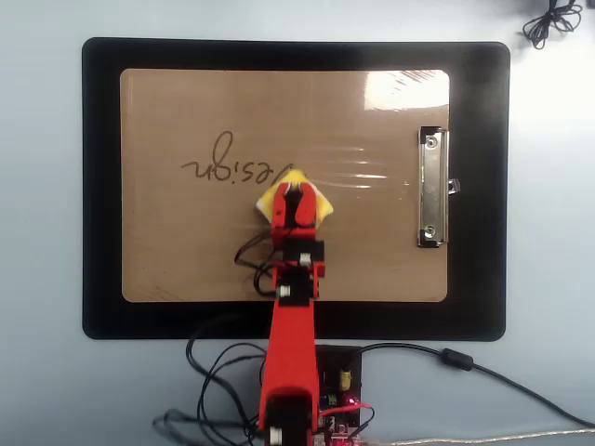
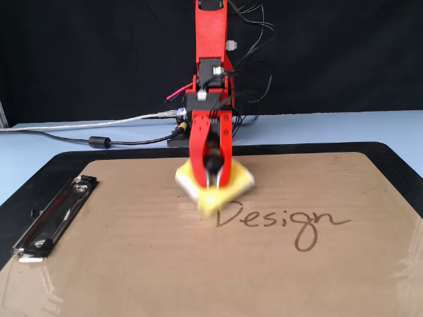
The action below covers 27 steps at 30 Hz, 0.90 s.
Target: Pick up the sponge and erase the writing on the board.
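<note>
Small square yellow sponge [image 1: 316,208] blurred in the fixed view [image 2: 215,188], black knob hidden under the red gripper [image 1: 296,194] pinching it from above. Resting on the glossy brown clipboard [image 1: 186,251], beside the dark handwritten "Design" [image 2: 281,220]. Overhead, first letter hidden behind the sponge [image 1: 237,167]. Silver metal clip [image 1: 430,186] well apart.

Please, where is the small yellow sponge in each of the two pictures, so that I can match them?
Overhead view: small yellow sponge sits centre, just below the writing's right end.
Fixed view: it sits centre, above-left of the "D".
Shared landmark: silver metal clip, right edge overhead, lower left in the fixed view.
</note>
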{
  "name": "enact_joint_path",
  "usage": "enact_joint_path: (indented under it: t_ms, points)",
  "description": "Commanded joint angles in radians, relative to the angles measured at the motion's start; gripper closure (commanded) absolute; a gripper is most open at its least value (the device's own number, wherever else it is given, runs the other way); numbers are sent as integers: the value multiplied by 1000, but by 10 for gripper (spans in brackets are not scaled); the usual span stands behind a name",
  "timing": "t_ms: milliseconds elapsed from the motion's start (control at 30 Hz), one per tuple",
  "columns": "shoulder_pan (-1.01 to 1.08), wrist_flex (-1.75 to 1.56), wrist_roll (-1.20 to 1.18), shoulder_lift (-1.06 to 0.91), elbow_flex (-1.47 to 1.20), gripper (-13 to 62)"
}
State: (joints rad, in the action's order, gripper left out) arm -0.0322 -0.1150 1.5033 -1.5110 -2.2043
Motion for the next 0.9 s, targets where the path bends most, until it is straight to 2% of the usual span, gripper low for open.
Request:
enact_joint_path:
  t_ms: [0, 33, 100, 233, 300, 367, 500, 567, 633, 800, 867]
  points:
    - [-8, -127, 26, 225, 140, 573]
    - [-8, -126, 28, 244, 189, 573]
    - [-8, -106, 26, 156, 84, 573]
    - [-12, -12, 29, -327, -288, 573]
    - [-21, 49, 31, -419, -327, 573]
    - [-29, 46, 32, -314, -255, 574]
    - [-46, 6, 35, 195, 201, 573]
    - [-54, -9, 38, 354, 360, 573]
    - [-72, -3, 64, 268, 270, 573]
    - [-110, 67, 95, -318, -224, 573]
    - [-123, 75, 100, -334, -250, 573]
